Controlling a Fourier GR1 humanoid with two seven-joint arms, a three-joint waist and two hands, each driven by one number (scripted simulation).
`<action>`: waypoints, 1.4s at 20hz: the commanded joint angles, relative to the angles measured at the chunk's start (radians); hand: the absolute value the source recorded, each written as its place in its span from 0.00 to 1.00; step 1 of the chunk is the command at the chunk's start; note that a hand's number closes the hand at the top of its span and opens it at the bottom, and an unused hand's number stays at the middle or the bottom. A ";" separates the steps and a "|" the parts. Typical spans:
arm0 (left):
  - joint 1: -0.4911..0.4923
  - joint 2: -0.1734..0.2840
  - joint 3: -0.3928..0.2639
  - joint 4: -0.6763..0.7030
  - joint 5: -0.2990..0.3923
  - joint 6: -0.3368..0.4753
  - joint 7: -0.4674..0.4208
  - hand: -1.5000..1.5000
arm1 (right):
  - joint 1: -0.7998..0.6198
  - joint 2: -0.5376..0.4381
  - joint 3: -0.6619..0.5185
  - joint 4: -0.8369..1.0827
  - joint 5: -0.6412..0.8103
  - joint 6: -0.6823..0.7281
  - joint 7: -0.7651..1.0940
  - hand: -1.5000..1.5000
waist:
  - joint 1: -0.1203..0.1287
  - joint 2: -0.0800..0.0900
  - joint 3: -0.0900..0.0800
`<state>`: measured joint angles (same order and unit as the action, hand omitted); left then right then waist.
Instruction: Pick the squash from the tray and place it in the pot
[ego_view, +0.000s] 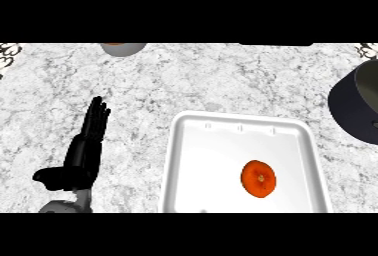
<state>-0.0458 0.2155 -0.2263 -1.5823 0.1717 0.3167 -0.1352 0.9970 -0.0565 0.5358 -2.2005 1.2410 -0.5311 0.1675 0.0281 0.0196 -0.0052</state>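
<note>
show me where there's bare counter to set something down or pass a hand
Bare marble counter lies between the left hand and the tray, and beyond the tray toward the bowl. Crowded at right, where the pot nears the tray.

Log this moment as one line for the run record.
round orange squash: lying in white tray | dark pot: right edge, nothing visible inside | left hand: open, resting left of tray | right hand: not in view

A grey-white marbled tabletop carries three things. A white tray sits toward the near edge, right of centre. A dark pot stands at the right edge, partly cut off, just beyond the tray's far right corner. A small bowl shows at the far edge, left of centre.
</note>
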 joint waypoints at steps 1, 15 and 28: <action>-0.013 -0.018 -0.017 0.009 -0.017 0.004 0.003 0.50 | -0.134 0.054 0.041 0.033 0.176 0.147 0.241 0.00 | -0.005 -0.005 0.002; 0.000 -0.040 0.050 0.005 -0.044 -0.026 0.036 0.50 | -0.599 0.056 0.087 0.272 0.138 0.296 0.604 0.00 | -0.029 -0.020 0.005; 0.035 -0.072 0.070 0.003 -0.090 -0.059 0.001 0.50 | -0.798 0.056 -0.008 0.512 0.172 0.166 0.555 1.00 | -0.025 -0.020 0.005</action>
<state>-0.0081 0.1488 -0.1481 -1.5748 0.1073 0.2493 -0.1369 0.2860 -0.0122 0.5516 -1.8108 1.3320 -0.3129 0.7342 -0.0019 -0.0082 -0.0070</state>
